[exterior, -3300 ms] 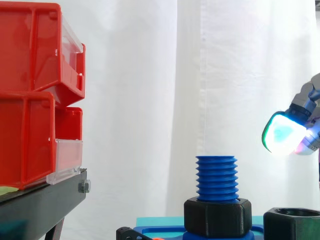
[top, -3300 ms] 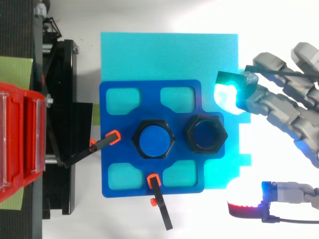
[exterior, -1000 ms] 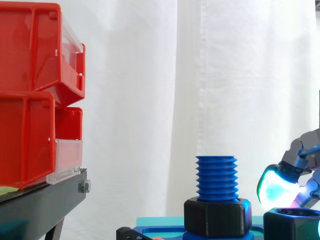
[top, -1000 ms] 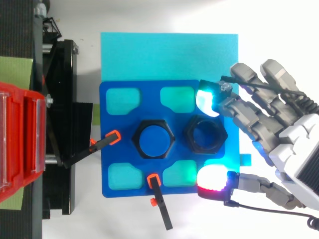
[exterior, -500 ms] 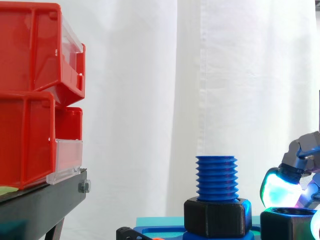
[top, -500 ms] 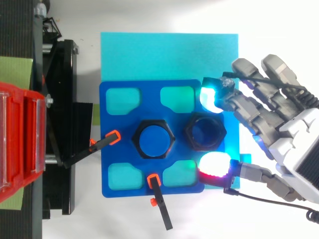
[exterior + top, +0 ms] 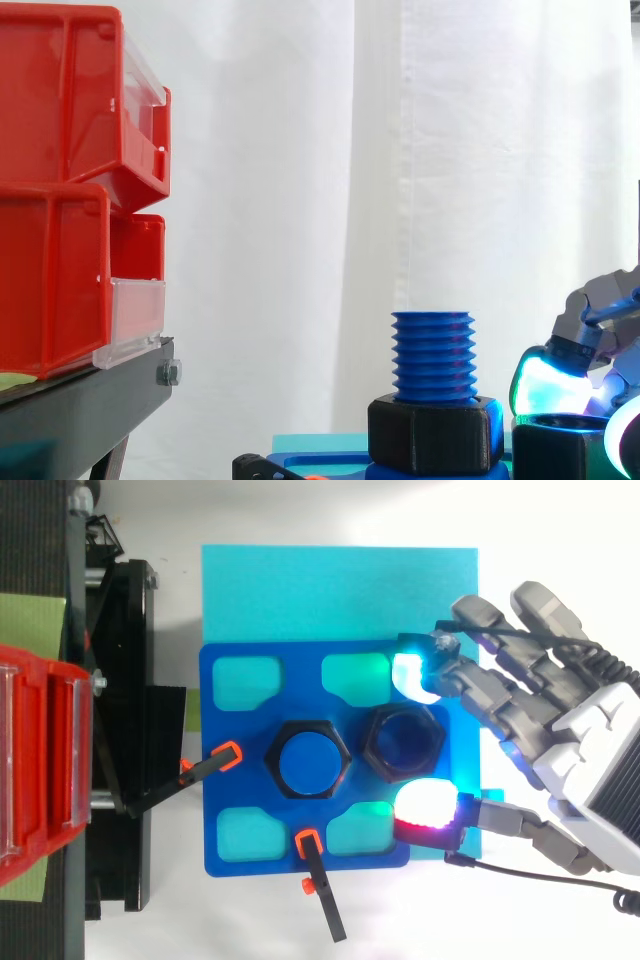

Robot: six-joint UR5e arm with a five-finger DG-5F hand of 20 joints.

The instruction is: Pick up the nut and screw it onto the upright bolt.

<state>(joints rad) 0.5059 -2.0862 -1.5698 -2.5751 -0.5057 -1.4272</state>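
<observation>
Top view gives me the layout. The blue fixture plate (image 7: 225,810) sits on a cyan foam mat (image 7: 300,590). The blue bolt (image 7: 308,760) stands at the plate's centre, ringed by a black base nut (image 7: 338,742). The loose nut (image 7: 380,765) is just to its right, close but with a gap between them. Two clamps with orange tips (image 7: 228,754) point in at the bolt from the left and the bottom. The red bins (image 7: 35,770) on the black stand (image 7: 125,680) are off to the left.

Side view adds height. The bolt's threads (image 7: 432,355) stand well clear above the base nut (image 7: 433,433). The loose nut (image 7: 548,450) is low, with its top about level with the base nut's top. Its underside is cut off, so I can't tell if it's lifted off the plate. White curtain (image 7: 300,200) behind.

The hand (image 7: 590,755) comes in from the right, fingers curled. One cyan-white fingertip (image 7: 410,675) is against the far side of the loose nut and the red-white thumb pad (image 7: 428,805) against the near side, so the nut is pinched between them. In the side view the cyan pad (image 7: 545,385) sits at the nut's top rim, and a second pad overlaps the nut's right side.
</observation>
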